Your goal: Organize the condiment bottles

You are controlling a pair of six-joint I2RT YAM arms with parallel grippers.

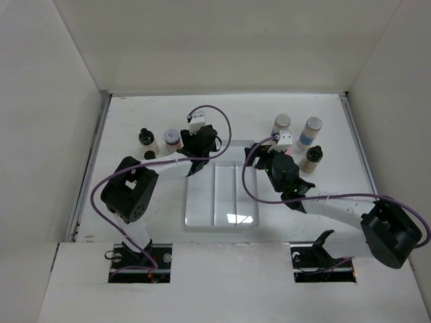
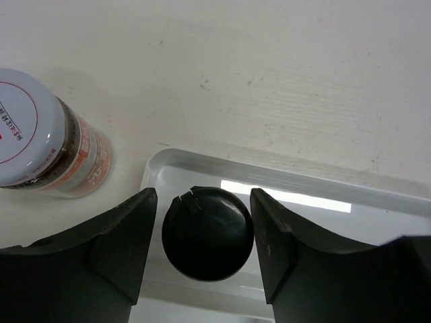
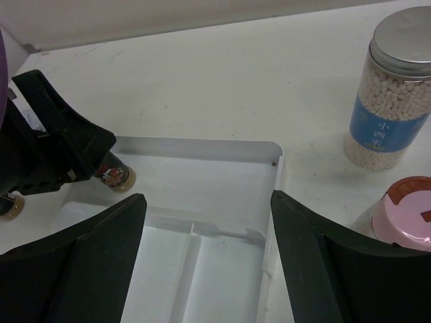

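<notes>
A black-capped bottle stands in the far left corner of the white divided tray. My left gripper straddles its cap, open; the right finger is at the cap's edge and a narrow gap shows on the left. From the right wrist view the same bottle's base rests on the tray floor under the left gripper. My right gripper hangs wide open over the tray's far right part, nothing between its fingers. In the top view the left gripper and right gripper flank the tray's far end.
A white-lidded jar stands just left of the tray. Two black-capped bottles stand further left. Right of the tray are a silver-capped blue-label jar, a pink-capped jar, a silver-capped jar and a black-capped bottle.
</notes>
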